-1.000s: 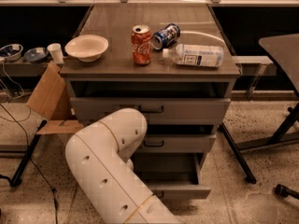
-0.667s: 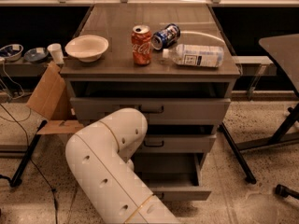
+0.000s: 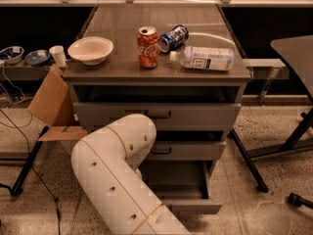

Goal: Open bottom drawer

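The grey cabinet (image 3: 234, 77) has three drawers. The bottom drawer (image 3: 181, 180) stands pulled out toward me, and its plain grey inside shows. Its front (image 3: 198, 207) shows only at the right, past my arm, and its handle is hidden. The middle drawer front (image 3: 188, 151) and the top drawer front (image 3: 195, 115) each have a dark bar handle. My white arm (image 3: 115, 173) bends across the left part of the drawers. My gripper does not show; it is hidden behind the arm's elbow or lies out of the picture.
On the cabinet top stand a cream bowl (image 3: 90, 49) and a red cola can (image 3: 147, 47), with a blue can (image 3: 173, 37) and a plastic bottle (image 3: 205, 58) lying on their sides. A cardboard box (image 3: 51, 102) is at the left. Table legs (image 3: 249, 163) and a caster (image 3: 298, 199) are at the right.
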Tool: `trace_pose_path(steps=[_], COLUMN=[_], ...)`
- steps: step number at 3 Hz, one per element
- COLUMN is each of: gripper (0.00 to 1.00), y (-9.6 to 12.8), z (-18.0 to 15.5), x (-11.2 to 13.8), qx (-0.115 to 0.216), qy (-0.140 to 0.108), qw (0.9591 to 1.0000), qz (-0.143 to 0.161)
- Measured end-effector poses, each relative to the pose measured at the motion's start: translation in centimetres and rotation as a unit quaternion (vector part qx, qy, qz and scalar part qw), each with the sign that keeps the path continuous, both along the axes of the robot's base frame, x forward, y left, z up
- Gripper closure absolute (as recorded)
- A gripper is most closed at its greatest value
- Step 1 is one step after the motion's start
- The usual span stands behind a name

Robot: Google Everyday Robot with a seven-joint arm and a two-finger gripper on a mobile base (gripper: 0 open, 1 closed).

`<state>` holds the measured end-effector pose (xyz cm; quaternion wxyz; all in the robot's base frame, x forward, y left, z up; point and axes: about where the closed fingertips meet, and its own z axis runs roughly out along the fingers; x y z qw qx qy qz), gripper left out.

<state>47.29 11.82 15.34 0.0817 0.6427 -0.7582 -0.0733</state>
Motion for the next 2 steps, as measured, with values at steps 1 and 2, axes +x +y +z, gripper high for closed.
trace_pose_path(steps=[1, 2], gripper=[0.00, 0.00], y=[-0.68, -0.66], z=[0.02, 0.08], x=[-1.52, -1.53], qx=[-0.005, -0.005], qy=[0.017, 0.017], qw=[0.9998, 0.9998], qz=[0.000, 0.000])
